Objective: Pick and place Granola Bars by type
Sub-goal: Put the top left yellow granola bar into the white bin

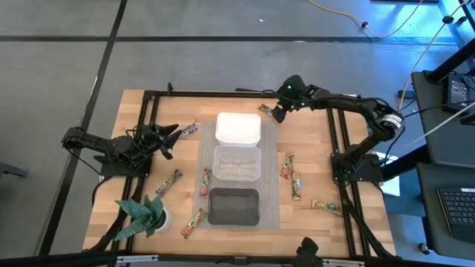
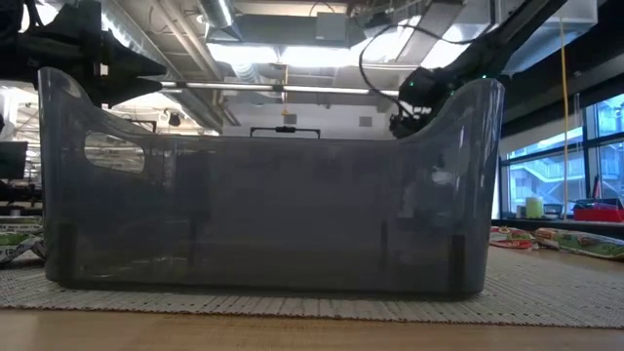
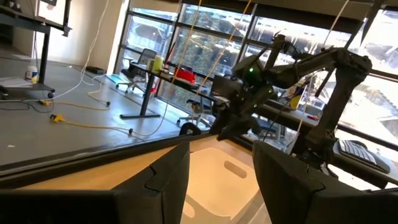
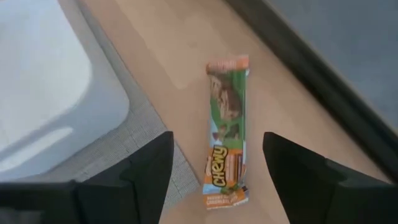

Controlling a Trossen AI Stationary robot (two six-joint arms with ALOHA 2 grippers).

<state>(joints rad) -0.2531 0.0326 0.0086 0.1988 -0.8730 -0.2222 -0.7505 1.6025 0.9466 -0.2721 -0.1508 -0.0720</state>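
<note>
A green-and-orange Chewy granola bar [image 4: 227,146] lies flat on the wood near the table's far edge, beside the white tub [image 1: 237,127]. My right gripper [image 4: 217,142] hovers above it, open, one finger on each side and apart from it; in the high view the right gripper [image 1: 277,113] is just right of the bar [image 1: 265,110]. My left gripper [image 1: 171,138] is open at the table's left, raised, near a purple bar [image 1: 190,130]. More bars lie flat: a purple one [image 1: 169,182], a red one [image 1: 194,222], and others [image 1: 287,165] [image 1: 296,185] [image 1: 326,206].
On a grey mat [image 1: 269,185] the white tub, a clear tub [image 1: 237,163] and a black tub [image 1: 234,206] stand in a row from far to near. The black tub [image 2: 263,185] fills the low view. A green paper plant [image 1: 145,215] stands at the near left corner.
</note>
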